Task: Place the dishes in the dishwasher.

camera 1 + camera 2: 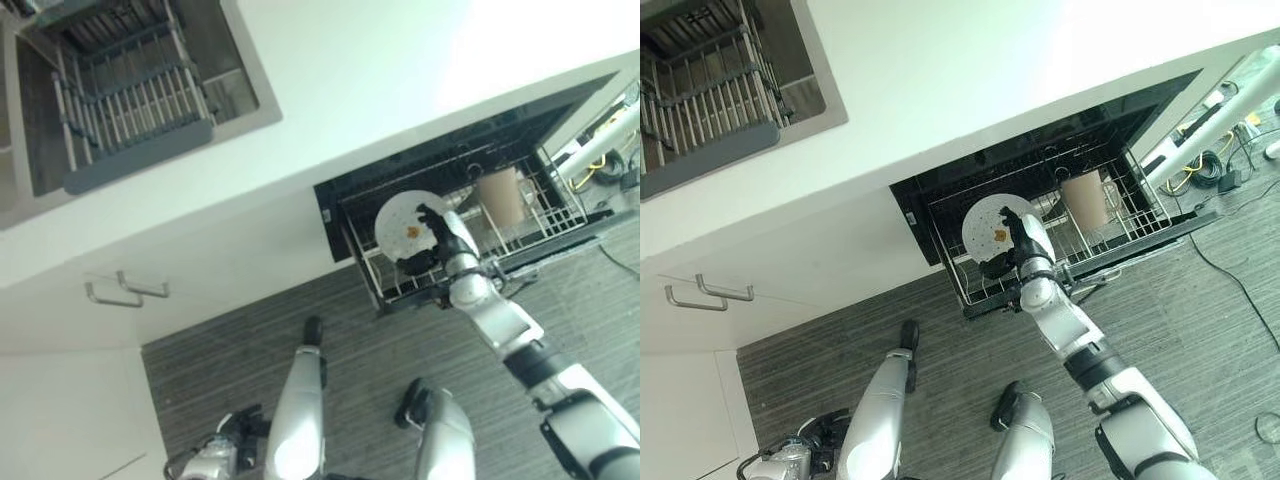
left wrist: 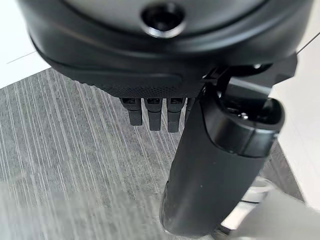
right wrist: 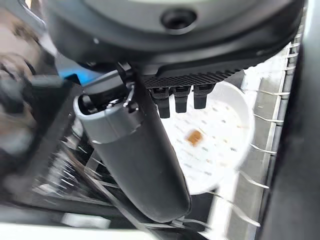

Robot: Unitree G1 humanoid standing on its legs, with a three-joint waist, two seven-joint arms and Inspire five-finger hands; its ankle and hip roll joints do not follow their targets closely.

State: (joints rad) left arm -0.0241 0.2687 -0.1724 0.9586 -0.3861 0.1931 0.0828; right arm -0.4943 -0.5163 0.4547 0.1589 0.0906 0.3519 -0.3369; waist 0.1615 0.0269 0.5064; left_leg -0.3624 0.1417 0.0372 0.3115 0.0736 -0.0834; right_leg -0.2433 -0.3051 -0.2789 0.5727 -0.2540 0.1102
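From the left eye view we saw the white tabletop [image 1: 330, 90] running across the scene, its front edge overhanging the open dishwasher [image 1: 470, 210]. The wire rack [image 1: 520, 235] was pulled out over the striped grey floor [image 1: 250, 350], with bare floor in front of it. A white plate [image 1: 400, 226] with a small orange mark lay face up toward the rack's left end, and a tan cup [image 1: 500, 195] stood farther right, apart from the plate. Our right hand [image 1: 436, 232] reached up from the lower right to the plate's right rim, the arm stretched straight. A sink [image 1: 130, 90] with a grey drying rack [image 1: 130, 110] sat in the tabletop's far left corner, and two cabinet handles [image 1: 125, 290] showed on the white front below.

In the right eye view the same plate [image 1: 990, 232] met the right hand [image 1: 1018, 240] at its rim; our left hand [image 1: 908, 335] hung low over the floor, well apart from the dishwasher.

In the left wrist view the left hand [image 2: 155, 112] had its fingers [image 2: 154, 117] straight and close together above the floor [image 2: 75, 150], holding nothing.

In the right wrist view the right hand [image 3: 150, 150] lay against the plate [image 3: 220, 140], with rack wires [image 3: 260, 150] around it. The fingers [image 3: 181, 102] showed only as short stubs over the plate's face, and the thumb ran along its edge, so we could not tell whether they pinched the plate.
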